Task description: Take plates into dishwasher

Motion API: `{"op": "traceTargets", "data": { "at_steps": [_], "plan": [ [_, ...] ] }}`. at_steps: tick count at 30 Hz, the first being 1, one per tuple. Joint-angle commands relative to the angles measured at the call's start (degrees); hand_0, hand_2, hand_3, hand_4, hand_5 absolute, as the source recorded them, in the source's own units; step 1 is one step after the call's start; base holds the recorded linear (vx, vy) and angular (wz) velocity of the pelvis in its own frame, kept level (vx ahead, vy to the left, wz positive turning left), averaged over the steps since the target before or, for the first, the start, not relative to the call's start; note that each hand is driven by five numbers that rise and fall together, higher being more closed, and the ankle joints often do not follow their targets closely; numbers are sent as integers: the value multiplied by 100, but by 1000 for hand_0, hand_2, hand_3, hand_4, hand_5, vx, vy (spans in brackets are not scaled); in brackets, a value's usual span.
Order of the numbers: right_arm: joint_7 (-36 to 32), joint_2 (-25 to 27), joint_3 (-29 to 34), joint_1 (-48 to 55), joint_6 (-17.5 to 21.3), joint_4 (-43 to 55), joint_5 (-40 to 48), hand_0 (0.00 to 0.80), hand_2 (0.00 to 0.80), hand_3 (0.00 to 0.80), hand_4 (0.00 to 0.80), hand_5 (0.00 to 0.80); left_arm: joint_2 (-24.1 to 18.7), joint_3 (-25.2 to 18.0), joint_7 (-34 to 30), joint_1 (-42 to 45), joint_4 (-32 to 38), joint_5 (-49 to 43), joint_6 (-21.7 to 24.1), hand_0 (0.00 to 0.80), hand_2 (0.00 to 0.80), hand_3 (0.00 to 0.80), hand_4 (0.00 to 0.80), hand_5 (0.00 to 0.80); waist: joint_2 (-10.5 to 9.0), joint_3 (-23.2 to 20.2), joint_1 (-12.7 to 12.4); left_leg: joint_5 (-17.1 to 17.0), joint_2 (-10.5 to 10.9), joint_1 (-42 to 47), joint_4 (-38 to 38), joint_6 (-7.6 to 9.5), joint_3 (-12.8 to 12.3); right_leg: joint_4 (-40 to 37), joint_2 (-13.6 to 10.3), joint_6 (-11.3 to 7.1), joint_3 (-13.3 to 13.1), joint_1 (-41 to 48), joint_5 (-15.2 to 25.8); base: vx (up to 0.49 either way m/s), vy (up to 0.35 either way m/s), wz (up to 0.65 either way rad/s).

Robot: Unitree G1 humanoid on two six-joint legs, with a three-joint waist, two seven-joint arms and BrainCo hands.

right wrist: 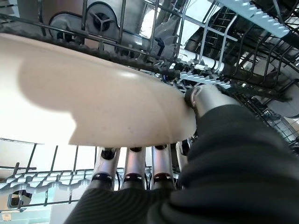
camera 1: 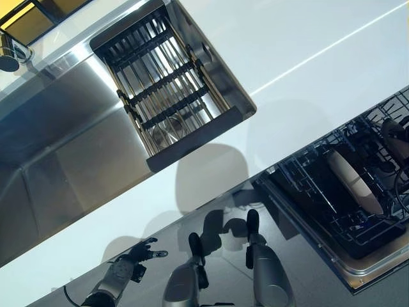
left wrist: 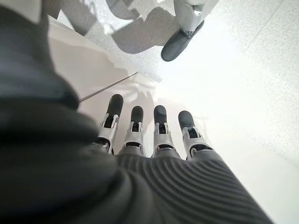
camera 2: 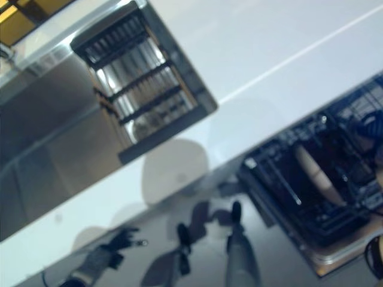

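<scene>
Right hand fingers pinching cream plate inside dishwasher rack, left hand hanging low

We take this for a kitchen — a stainless sink set into a white countertop, a slatted drying rack across its basin; below the counter an open dishwasher shows its dark wire rack — pale floor beneath.

Fingertips of the right hand hidden behind the cream plate, plate cut off at the wrist view's edge, dishwasher rack cropped at the head views' right edge, sink cropped at left.
</scene>
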State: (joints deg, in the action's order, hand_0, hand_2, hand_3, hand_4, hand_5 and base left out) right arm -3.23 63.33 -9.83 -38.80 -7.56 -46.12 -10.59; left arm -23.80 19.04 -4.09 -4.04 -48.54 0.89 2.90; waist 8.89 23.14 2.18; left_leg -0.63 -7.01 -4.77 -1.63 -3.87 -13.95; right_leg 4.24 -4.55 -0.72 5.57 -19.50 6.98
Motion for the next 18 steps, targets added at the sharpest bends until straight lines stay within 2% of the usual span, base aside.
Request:
{"op": "traceTargets", "data": {
  "at_steps": [1, 18],
  "plan": [
    [124, 68, -324, -82, -217, -312, -186, 0, 0, 0, 0, 0, -419, -106, 198, -349, -9, 184, 115, 0, 0, 0, 0, 0, -409, -351, 161, -127, -3, 79, 74, -235, 170, 54, -167, -189, 319, 563, -595, 0, 0, 0],
    [357, -99, -264, -6, -232, -262, -213, 0, 0, 0, 0, 0, -360, -89, 242, -394, -77, 172, 153, 0, 0, 0, 0, 0, -402, -330, 159, -106, 18, 103, 71, -210, 171, 94, -190, -190, 346, 562, -603, 0, 0, 0]
  ]
}}
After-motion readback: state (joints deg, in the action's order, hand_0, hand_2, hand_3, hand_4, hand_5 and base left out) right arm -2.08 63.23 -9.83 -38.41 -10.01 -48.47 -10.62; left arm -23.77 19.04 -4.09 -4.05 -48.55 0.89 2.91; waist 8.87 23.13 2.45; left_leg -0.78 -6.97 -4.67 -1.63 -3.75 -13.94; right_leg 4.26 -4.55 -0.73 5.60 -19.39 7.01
